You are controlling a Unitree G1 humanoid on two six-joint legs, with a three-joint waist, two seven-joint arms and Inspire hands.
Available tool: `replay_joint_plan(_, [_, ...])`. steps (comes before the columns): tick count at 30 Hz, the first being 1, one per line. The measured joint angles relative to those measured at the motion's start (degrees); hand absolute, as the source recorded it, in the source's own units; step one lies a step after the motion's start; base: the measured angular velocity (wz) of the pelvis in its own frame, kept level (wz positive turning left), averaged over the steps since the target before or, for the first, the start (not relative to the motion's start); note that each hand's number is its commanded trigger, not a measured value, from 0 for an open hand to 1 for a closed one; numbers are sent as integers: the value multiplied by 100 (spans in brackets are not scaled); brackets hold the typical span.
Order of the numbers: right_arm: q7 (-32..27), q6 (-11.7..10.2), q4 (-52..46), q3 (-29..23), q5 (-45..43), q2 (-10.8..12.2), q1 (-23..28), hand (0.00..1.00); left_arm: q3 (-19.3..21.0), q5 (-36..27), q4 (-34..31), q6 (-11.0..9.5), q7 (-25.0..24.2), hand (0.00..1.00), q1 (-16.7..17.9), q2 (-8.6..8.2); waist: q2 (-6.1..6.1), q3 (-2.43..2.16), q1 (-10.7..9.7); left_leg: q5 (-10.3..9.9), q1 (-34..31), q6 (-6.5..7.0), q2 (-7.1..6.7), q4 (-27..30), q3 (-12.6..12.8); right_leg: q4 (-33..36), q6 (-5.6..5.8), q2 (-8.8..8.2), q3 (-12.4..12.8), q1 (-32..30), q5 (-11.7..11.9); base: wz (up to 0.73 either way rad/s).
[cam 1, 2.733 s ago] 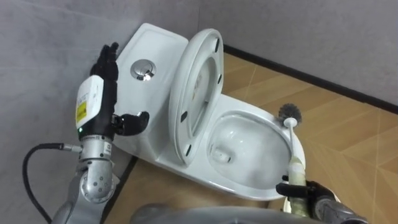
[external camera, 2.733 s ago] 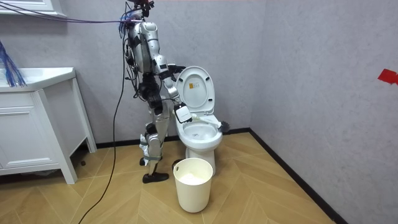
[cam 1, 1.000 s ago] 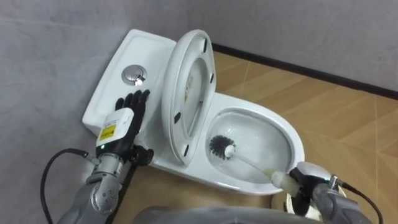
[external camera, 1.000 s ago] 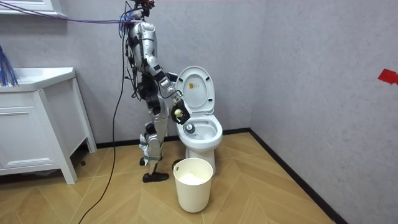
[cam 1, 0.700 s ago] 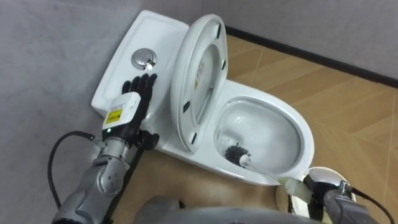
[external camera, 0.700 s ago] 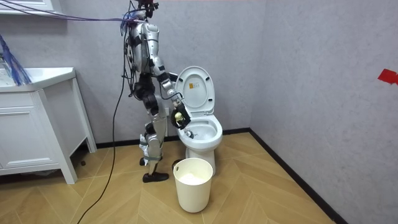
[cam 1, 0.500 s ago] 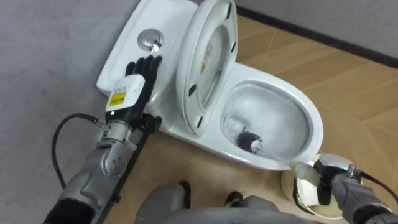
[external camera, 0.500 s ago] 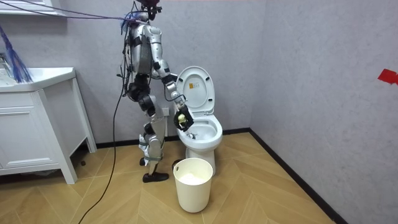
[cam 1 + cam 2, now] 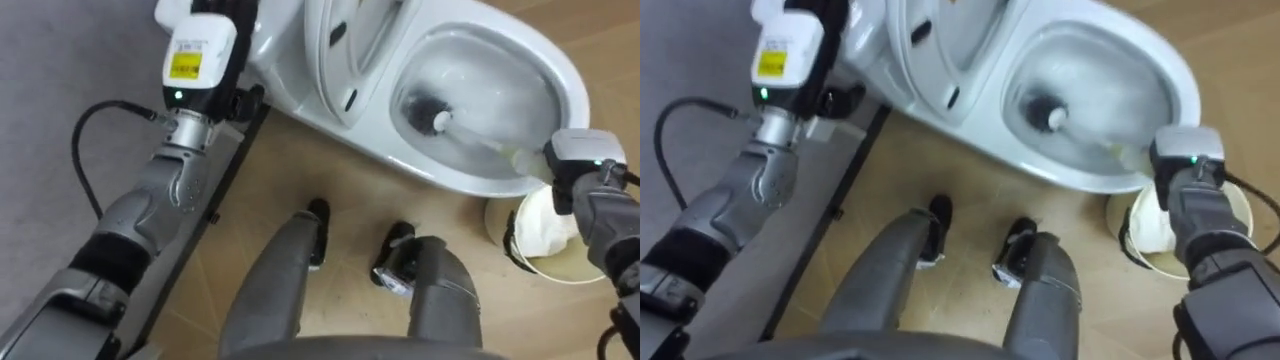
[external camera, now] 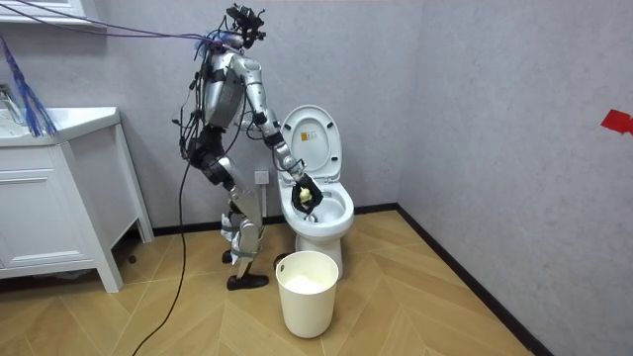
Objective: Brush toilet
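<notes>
brush head moved from above the far rim, 2.7 s ago, down into the bowl; over the same span the room view shows the robot's trunk tipped forward over the toilet (image 9: 400, 165) and its hips pushed back; the eye views have swung down with the head, which is the camera's own shift, not the fixtures moving.

state now: toilet brush (image 9: 425, 112) sits inside the bowl, dark bristles against the inner wall on the side nearer the raised seat (image 9: 350, 40); its shaft slants up over the front rim into the right hand (image 9: 580, 160), which is closed round the pale handle; left hand (image 9: 200, 50) lies against the cistern beside the seat, fingers running off the top edge, so whether they are straight or curled cannot be told.

progress (judgement): seat already up and brush in contact with the bowl, so scrubbing looks underway, roughly mid-task; how much of the wall has been covered cannot be read; likely left are the rest of the bowl wall, the part under the rim, then lifting the brush out and putting it away.

count: 1 toilet; 1 raised seat; 1 toilet brush; 1 waste bin (image 10: 307, 307) on the floor in front of the toilet, well apart from the brush; 1 white cabinet (image 10: 59, 208) at the room view's left; 2 hands.
</notes>
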Motion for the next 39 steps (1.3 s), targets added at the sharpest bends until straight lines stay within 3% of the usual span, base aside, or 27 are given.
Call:
replay_joint_plan(3, [32,249,-162,76,1,-10,-401,100,-169,-10,227,73,496,0,-398,94,15,24,92,31,-516,-76,16,270,-21,328,-109,4,46,-546,-18,-1])
replay_joint_plan(7, [82,257,-399,319,26,-232,-687,100,-169,-5,396,135,987,0,-657,158,-35,59,114,84,-860,-163,62,367,-20,479,-235,18,51,-926,25,-6])
replay_joint_plan(8, [82,251,-485,420,121,-264,-751,100,-174,-5,434,144,1108,0,-731,246,-93,95,105,104,-908,-200,75,359,-12,503,-282,25,58,-998,29,-9])
replay_joint_plan(12, [89,208,-480,484,590,-246,-1195,100,-174,-15,484,150,1390,0,-893,597,-223,160,18,236,-1109,-323,122,279,-24,508,-424,77,57,-1267,109,-4])
replay_joint_plan(16, [71,139,-469,483,1059,-254,-1414,100,-165,-18,642,293,1578,0,-959,637,-312,177,-13,305,-1127,-350,173,210,-16,486,-481,146,98,-1336,156,-3])
replay_joint_plan(20, [-19,-44,-450,415,1601,-388,-1469,100,-149,-15,653,550,1728,0,-921,641,-391,154,-169,394,-1114,-373,154,122,-17,488,-523,125,96,-1361,181,5])
replay_joint_plan(24, [-149,-130,-446,345,1699,-464,-1681,100,-61,-12,620,765,1709,0,-838,634,-404,149,-427,504,-1068,-352,87,128,-21,516,-505,54,97,-1331,200,7])
replay_joint_plan(28, [-166,-91,-450,219,1610,-454,-1657,100,-45,19,641,903,1436,0,-839,626,-446,150,-470,506,-929,-329,84,175,14,511,-459,32,112,-1191,206,-7])
replay_joint_plan(29, [-164,-25,-503,226,1447,-428,-1645,100,-46,51,647,970,1328,0,-841,628,-446,150,-469,501,-865,-315,89,162,32,494,-408,32,121,-1133,191,-10])
replay_joint_plan(34, [-16,268,-1417,260,964,-370,-1136,100,-56,104,616,1081,1078,0,-674,627,-429,141,-374,424,-685,-264,177,128,64,319,-377,134,122,-897,288,-13])
replay_joint_plan(39, [371,635,-2529,266,174,-322,-235,100,-55,101,520,1084,954,0,-386,617,-353,96,-199,404,-571,-272,236,100,52,147,-317,229,88,-718,368,-7])
